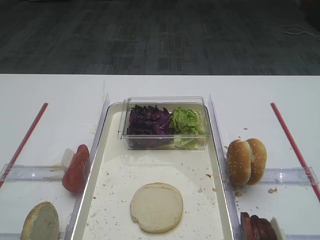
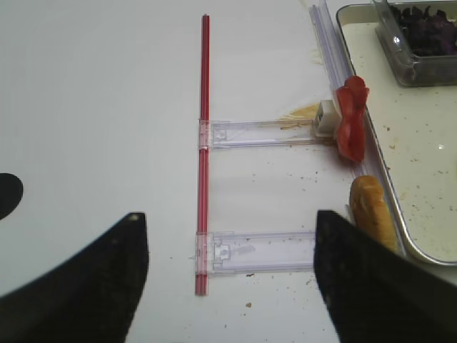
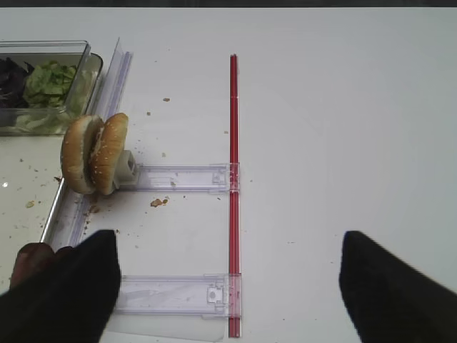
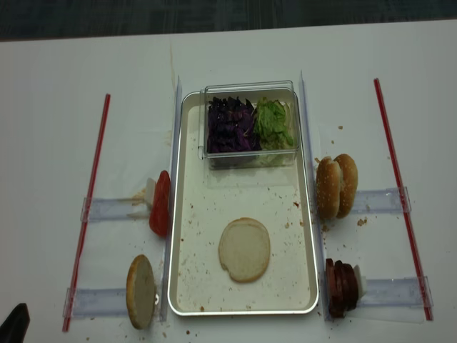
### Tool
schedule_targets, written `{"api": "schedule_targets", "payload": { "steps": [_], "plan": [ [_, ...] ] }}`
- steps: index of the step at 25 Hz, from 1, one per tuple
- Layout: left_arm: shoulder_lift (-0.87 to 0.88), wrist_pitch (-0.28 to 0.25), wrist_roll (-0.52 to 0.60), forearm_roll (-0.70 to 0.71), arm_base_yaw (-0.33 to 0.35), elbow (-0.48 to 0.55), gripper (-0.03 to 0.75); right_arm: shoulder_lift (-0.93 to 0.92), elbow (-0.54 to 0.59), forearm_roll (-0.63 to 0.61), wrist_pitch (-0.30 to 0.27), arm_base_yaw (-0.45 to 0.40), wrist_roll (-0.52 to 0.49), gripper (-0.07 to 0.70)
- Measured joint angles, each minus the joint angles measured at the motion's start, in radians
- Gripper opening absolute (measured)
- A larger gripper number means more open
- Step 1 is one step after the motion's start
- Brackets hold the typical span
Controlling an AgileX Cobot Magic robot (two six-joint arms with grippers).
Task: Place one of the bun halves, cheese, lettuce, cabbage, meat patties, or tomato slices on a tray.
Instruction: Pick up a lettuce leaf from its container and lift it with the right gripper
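Pale round bun half point(image 4: 245, 249), cut face up: lying flat on the long off-white crumb-speckled tray point(image 4: 191, 214), near its front end. Clear plastic box point(image 1: 165, 104) at the tray's far end: purple shredded cabbage point(image 1: 148, 122) left, crinkled green lettuce point(image 1: 187, 121) right. My right gripper point(image 3: 228, 279): fingers spread wide, grasping nothing, above the white table. My left gripper point(image 2: 228, 271): likewise parted and empty.

Spread left gripper point(image 2: 228, 275) above table, tomato slices point(image 2: 350, 118) beside tray point(image 2: 421, 171)
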State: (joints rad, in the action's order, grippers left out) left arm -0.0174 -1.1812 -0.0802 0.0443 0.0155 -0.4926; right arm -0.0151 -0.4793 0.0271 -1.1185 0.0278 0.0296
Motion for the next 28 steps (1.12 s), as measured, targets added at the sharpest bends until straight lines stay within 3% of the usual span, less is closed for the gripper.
{"api": "schedule_targets", "payload": {
  "steps": [16, 28],
  "plan": [
    [0.0, 0.0, 0.0, 0.0, 0.0, 0.0, 0.488, 0.012, 0.0, 0.0, 0.0, 0.0, 0.0, 0.65],
    [0.0, 0.0, 0.0, 0.0, 0.0, 0.0, 0.488, 0.521, -0.006, -0.002, 0.0, 0.0, -0.007, 0.65]
  ]
}}
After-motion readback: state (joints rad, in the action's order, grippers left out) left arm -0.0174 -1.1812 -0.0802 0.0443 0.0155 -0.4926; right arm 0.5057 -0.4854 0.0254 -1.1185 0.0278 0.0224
